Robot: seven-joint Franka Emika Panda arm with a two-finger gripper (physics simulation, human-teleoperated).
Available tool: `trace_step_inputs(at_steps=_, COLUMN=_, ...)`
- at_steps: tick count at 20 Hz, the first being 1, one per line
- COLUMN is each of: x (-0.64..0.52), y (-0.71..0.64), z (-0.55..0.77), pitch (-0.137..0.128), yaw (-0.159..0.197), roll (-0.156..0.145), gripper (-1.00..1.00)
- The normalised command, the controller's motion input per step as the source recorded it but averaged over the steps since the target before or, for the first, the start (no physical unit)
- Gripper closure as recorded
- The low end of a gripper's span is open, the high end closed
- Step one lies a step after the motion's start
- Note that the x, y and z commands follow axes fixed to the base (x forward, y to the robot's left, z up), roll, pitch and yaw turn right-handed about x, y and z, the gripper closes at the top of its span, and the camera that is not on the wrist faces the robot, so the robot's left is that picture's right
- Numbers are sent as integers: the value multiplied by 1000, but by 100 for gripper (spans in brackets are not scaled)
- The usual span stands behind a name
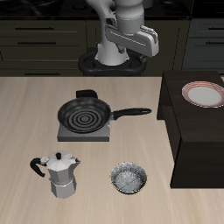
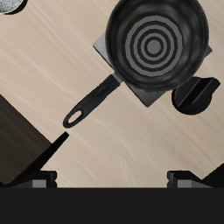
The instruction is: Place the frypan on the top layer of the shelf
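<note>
black round frypan on grey burner plate, long handle, hand open, empty

The frypan looks like dark, faintly glossy metal, its handle matt black. The counter shows pale, smooth wood grain. The shelf is matt, near-black wood. The moka pot is shiny faceted metal; the bowl is speckled grey.
</note>
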Motion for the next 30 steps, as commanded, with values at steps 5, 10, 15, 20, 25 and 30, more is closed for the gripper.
trace_step_inputs(at_steps=5, x=73, y=-59, z=38, pitch=-5, yaw=-140, roll=-1, gripper=-100)
trace_step_inputs(at_steps=10, x=133, y=-101, z=-64, pitch=8, yaw=-134, roll=-3, gripper=-100)
trace_step_inputs(at_steps=15, x=54, y=12, z=-10, pitch=2, yaw=-116, roll=13, gripper=-100)
trace_step_inputs(at_steps=20, x=35, y=125, z=-32, pitch=10, yaw=-143, roll=24, gripper=-100)
trace_step_inputs(at_steps=25, x=89, y=47, z=-99, pitch=24, yaw=-131, roll=-2, gripper=-100)
trace_step_inputs(at_steps=30, x=78, y=21, z=-69, pitch=20, yaw=-59, roll=-10, gripper=-100)
